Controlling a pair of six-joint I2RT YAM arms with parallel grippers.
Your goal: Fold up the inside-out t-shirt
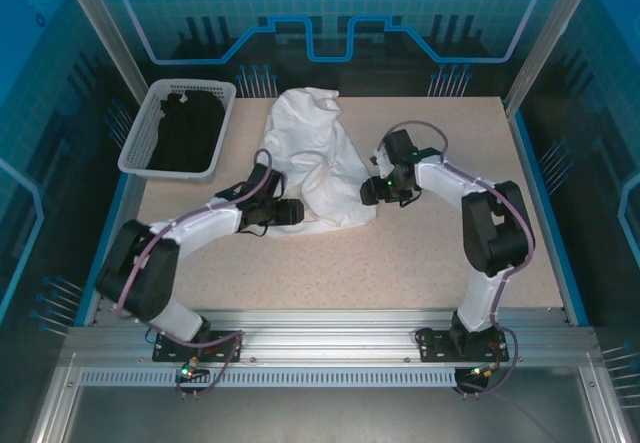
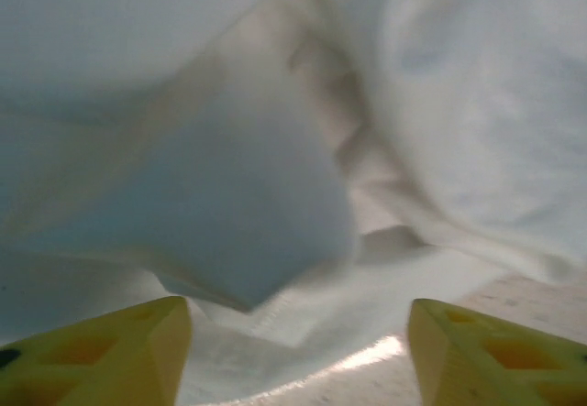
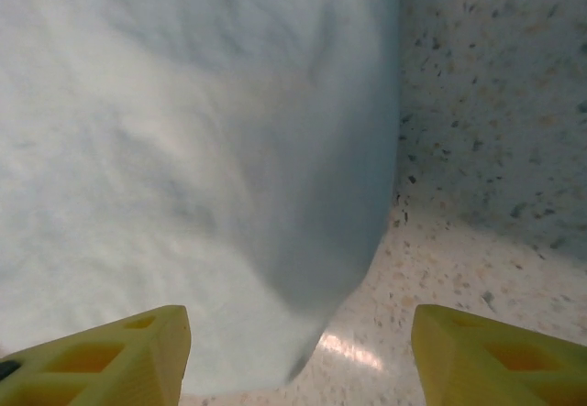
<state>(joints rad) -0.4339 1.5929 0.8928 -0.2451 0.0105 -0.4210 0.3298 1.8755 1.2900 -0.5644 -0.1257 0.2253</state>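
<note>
**Shirt in a heap, both grippers empty at its edge.** The inside-out t-shirt [image 1: 318, 158] is seen heaped in a wrinkled white mound on the speckled table [image 1: 420, 273], a little far of centre. Its near hem is spread flat towards the arms and its far end is bunched up. No fold can be made out: no clean edge, tucked sleeve or halved body is shown. Which way out the garment lies cannot be told. The task is judged to be at an early stage, with the flattening and every fold left to be done.

The left gripper [image 1: 295, 211] is set low at the near-left edge of the cloth, and the right gripper [image 1: 372, 191] at its near-right edge. In the left wrist view the yellow fingers [image 2: 110, 351] are held well apart. The hem is seen lying between and beyond them, but nothing is pinched. In the right wrist view the fingers [image 3: 486, 356] are likewise parted wide, with the shirt's edge just ahead on the left and bare table on the right. Nothing is gripped there either.

A black garment [image 1: 190, 128] is seen in a grey basket [image 1: 138, 128] at the far-left corner, well apart from the shirt.
</note>
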